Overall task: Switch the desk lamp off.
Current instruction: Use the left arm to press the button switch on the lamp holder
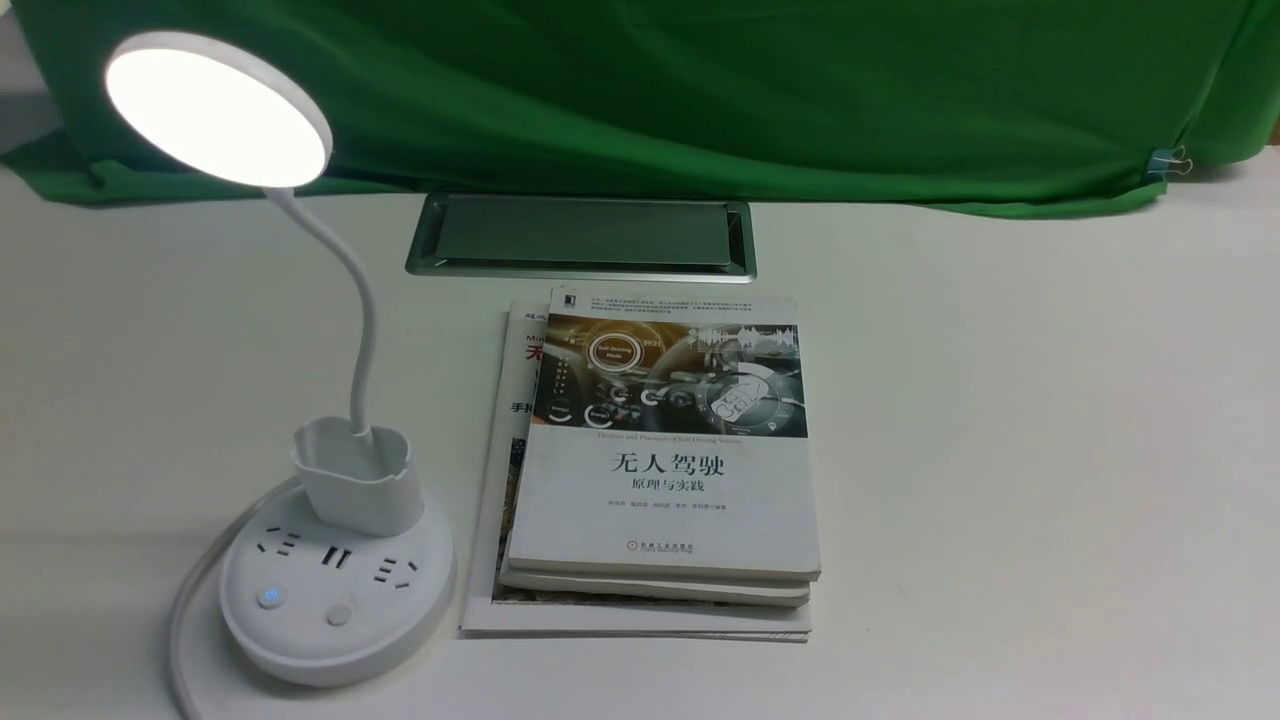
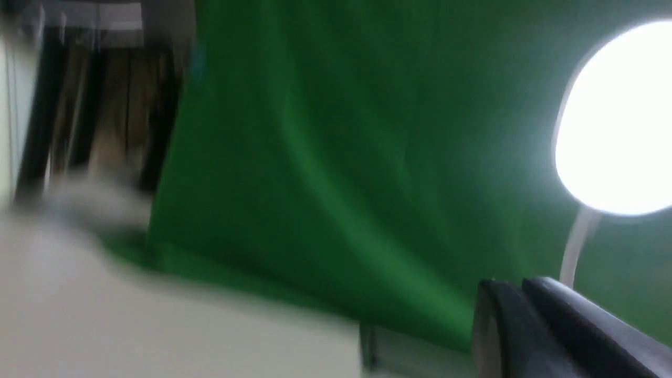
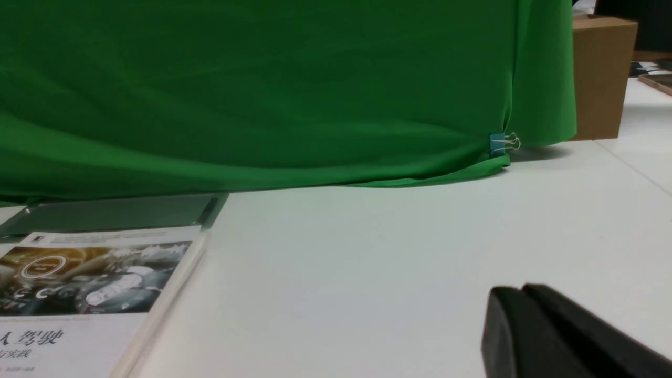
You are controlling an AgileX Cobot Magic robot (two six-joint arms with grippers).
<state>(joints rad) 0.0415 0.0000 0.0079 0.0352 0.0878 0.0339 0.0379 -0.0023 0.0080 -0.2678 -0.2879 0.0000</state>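
the desk lamp [image 1: 335, 650] stands at the left side of the worktop [image 1: 1000, 450], to the left of the stacked books [image 1: 665, 505], with its base flat and its thin neck [image 1: 366, 320] bending up to the round head [image 1: 215, 115]. that head glows a strong white, so the goal is unmet: 0 of the switching off is done as far as the pictures show.

on the base sit 2 buttons: 1 with a blue light [image 1: 271, 597], and 1 plain grey [image 1: 340, 614]. neither has anything touching it. which of the 2 governs the lamp cannot be told for sure, though the blue light makes that button the likelier choice.

the left pincer [image 2: 517, 289] looks pressed together, with nothing between its tips; its wrist view is blurred. the right pincer [image 3: 517, 294] also looks pressed together and holds nothing.

what is left, by my judgement, is all of it: bring the left pincer, the nearer 1, over the base, press the right button, see the head go dark, then back away.
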